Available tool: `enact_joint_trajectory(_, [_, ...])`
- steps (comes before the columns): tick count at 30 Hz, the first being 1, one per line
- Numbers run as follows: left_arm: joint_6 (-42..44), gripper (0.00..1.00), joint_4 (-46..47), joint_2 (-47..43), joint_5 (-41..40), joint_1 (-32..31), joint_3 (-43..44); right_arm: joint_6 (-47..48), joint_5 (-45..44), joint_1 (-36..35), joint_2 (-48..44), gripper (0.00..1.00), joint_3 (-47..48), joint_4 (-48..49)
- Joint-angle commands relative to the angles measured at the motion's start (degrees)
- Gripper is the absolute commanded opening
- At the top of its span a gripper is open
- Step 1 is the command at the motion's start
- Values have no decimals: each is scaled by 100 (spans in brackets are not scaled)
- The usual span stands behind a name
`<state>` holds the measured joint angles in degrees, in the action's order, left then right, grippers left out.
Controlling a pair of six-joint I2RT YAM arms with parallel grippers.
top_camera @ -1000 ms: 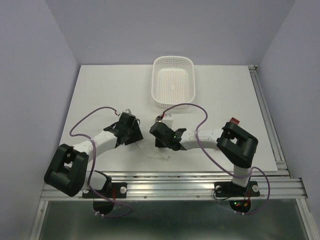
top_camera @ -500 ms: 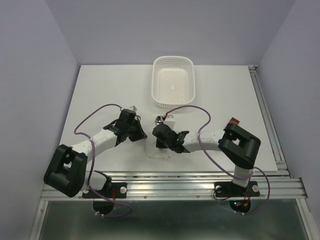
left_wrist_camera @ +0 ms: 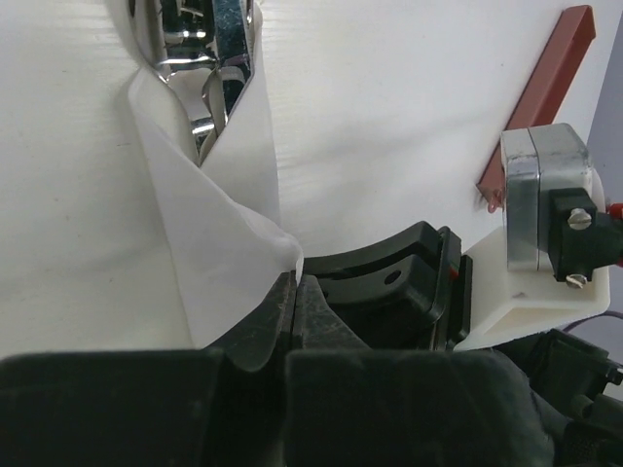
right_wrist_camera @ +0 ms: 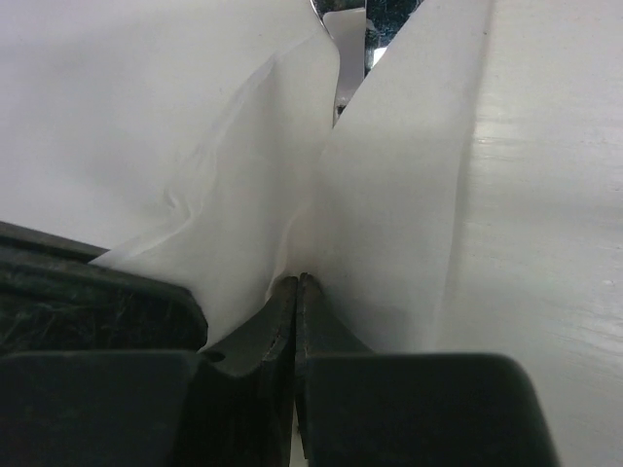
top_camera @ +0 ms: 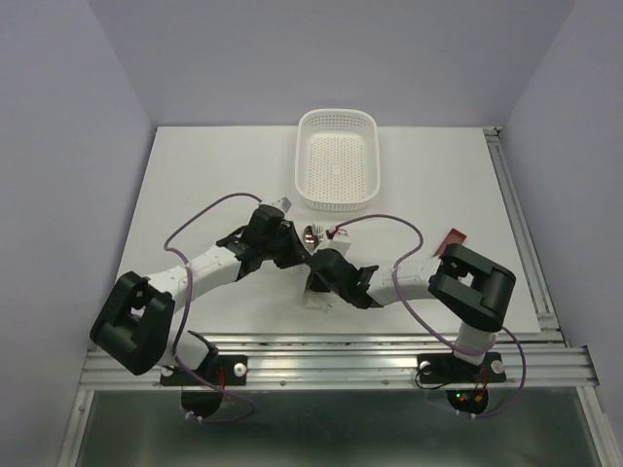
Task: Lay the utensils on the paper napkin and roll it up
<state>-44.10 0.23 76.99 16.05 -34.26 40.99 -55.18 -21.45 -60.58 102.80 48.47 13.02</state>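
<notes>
Rolling looks to be the step in hand. On the near side of the basket (top_camera: 337, 113), the right end effector (right_wrist_camera: 297, 282) and left end effector (left_wrist_camera: 295, 282) each pinch shut on a fold of the paper napkin (left_wrist_camera: 229, 243). The utensils (left_wrist_camera: 209, 49) lie wrapped beyond the left fingertips, toward the basket. The next move probably calls for turning the fold over tightly.
</notes>
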Motion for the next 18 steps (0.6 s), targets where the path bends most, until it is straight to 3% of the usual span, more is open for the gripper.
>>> enact_joint_trajectory(1, [-248,0,583,88,135,-212,383,-2,36,-77,-137,3,-548,156])
enact_joint_trajectory(10, [-161,0,504,624,-23,-239,682,165,27,-86,-480,3,-751,386])
enact_joint_trajectory(18, [23,0,434,756,-102,-239,761,350,-113,-86,-1060,3,-628,-255])
